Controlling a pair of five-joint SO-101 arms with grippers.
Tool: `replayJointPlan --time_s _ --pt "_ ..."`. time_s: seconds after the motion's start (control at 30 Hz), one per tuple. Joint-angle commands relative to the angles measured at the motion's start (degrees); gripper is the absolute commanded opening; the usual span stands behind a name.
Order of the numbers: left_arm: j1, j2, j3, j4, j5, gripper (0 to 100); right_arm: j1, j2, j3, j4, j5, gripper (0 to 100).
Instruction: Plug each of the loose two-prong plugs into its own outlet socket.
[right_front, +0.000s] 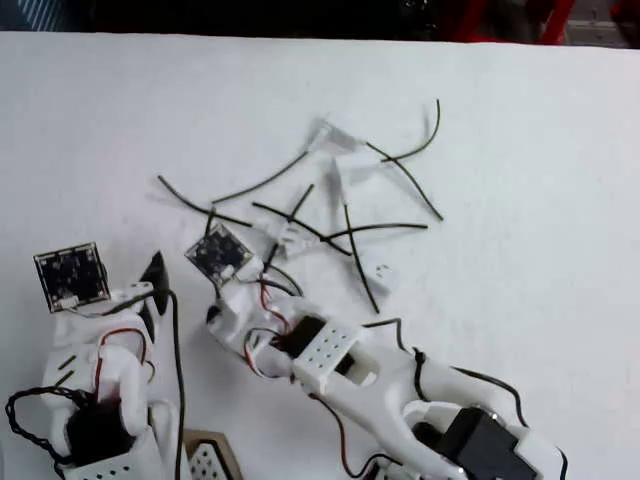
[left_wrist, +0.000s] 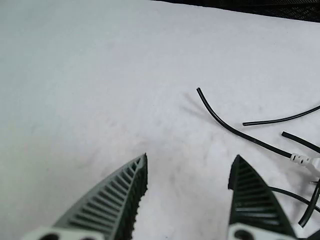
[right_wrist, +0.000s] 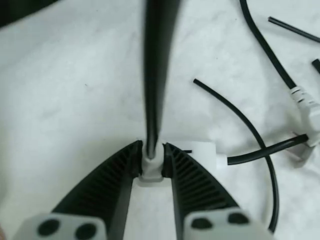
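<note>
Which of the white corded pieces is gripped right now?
The piece clamped in the right gripper, its black cord rising toward the wrist camera. The others lie loose on the table.

Bright, diffuse light throughout. White desk (right_front: 540, 130) glares, near washed out. Cable (left_wrist: 240, 135) casts only a faint, soft shadow. Dim strip beyond the desk's far edge.

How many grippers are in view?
2: the left gripper, jaws open above the table; the right gripper, jaws shut on a white plug beside the cables.
</note>
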Motion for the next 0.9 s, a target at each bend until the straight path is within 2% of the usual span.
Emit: replayJointPlan --time_s 0.0,0.37,0.57,0.87 --pt "-0.48 0.04 -1.85 -1.32 0.44 27 -0.4 -0.48 -1.41 0.57 0.44 1.7" --pt "-0.48 0.04 -1.76 -1.32 0.26 27 -0.48 0.13 0.0 0.92 0.7 1.7" --pt "-0.48 0.04 -1.67 -1.32 0.26 27 -0.4 2.33 1.41 0.92 8.62 1.7" --pt "-0.48 0.04 -1.58 -1.32 0.26 27 -0.31 5.14 1.23 0.92 9.05 1.7"
